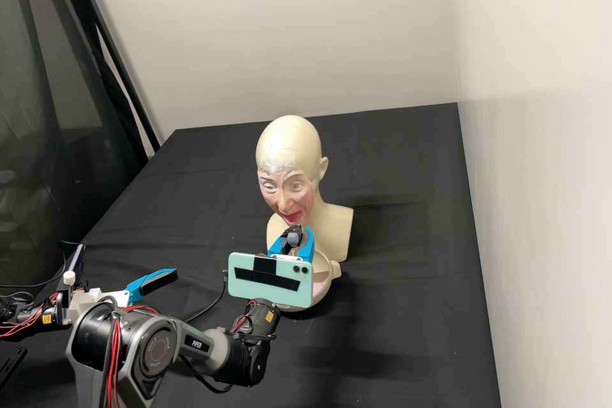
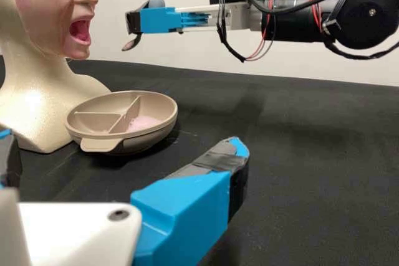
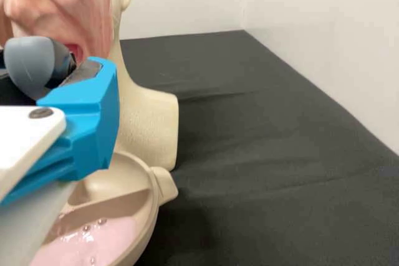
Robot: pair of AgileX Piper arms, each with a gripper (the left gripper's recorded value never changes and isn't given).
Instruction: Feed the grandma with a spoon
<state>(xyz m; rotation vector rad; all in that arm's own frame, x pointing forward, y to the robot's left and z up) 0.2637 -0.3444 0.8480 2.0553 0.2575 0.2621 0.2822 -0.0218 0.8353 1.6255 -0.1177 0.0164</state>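
Note:
The grandma (image 1: 290,172), a pale mannequin head with an open red mouth (image 2: 80,30), stands mid-bench. In front of its bust sits a beige divided bowl (image 2: 87,130) with pink food (image 3: 87,244) in one section. My right gripper (image 1: 292,241) hovers over the bowl, about level with the mouth, shut on a spoon with a grey handle (image 3: 34,60). The spoon's dark tip (image 2: 132,43) hangs a short gap from the mouth. My left gripper (image 1: 153,280) rests low at the front left, open and holding nothing, its blue finger (image 2: 199,194) pointing toward the bowl.
A mint-green phone (image 1: 271,278) is strapped on the right arm's wrist. A white wall (image 1: 542,172) bounds the bench on the right, and a dark curtain (image 1: 57,108) on the left. Cables (image 1: 19,315) lie at the front left corner.

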